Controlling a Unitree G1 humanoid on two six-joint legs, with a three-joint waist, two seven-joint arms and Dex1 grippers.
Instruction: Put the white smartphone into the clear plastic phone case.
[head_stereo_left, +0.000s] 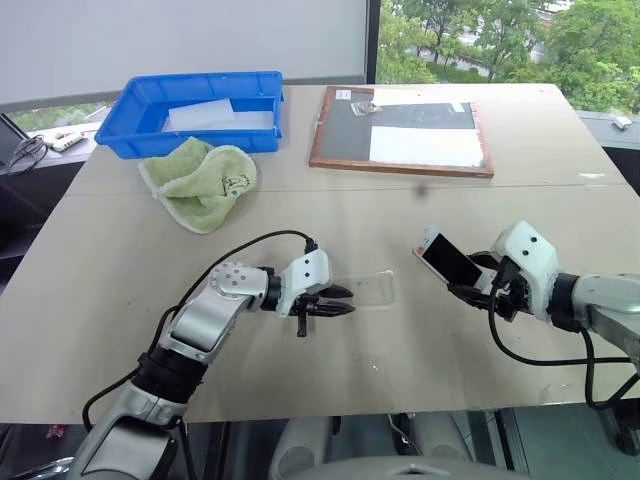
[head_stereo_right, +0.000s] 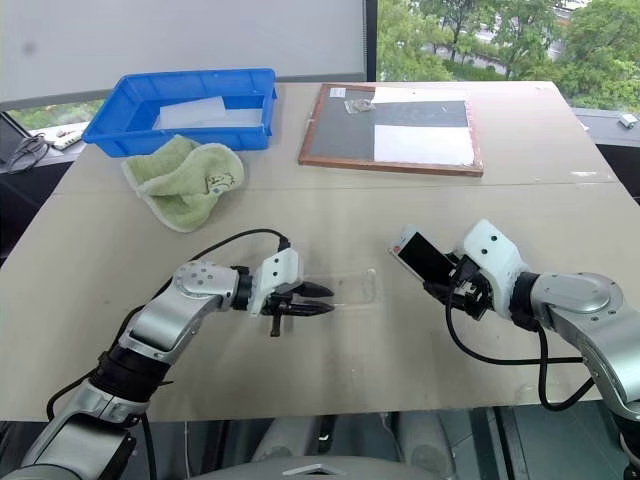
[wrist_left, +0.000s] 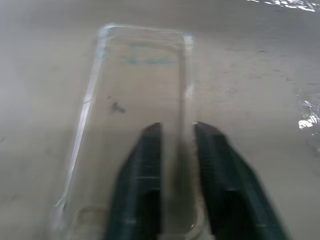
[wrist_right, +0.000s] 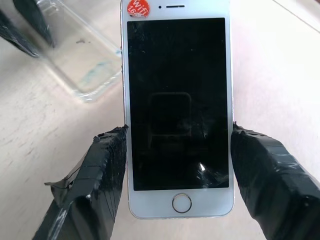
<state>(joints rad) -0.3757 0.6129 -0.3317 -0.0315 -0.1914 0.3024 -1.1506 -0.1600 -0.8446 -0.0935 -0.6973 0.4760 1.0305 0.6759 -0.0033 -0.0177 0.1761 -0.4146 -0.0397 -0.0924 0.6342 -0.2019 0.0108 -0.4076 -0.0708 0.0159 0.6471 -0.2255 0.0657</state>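
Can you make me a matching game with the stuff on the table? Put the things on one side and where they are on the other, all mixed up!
Things:
1. phone
2. clear case
3. green towel
4. white sheet

Places:
A. in the blue bin
B. held by its sides in the right claw
C. flat on the table, its edge in the closing left claw
D. crumpled in front of the blue bin

Pairs: 1-B, 2-C, 3-D, 4-A

The clear plastic phone case (head_stereo_left: 365, 291) lies around the middle of the table, the bin (head_stereo_left: 200, 108), towel (head_stereo_left: 200, 180) and board (head_stereo_left: 400, 130) along its far edge.
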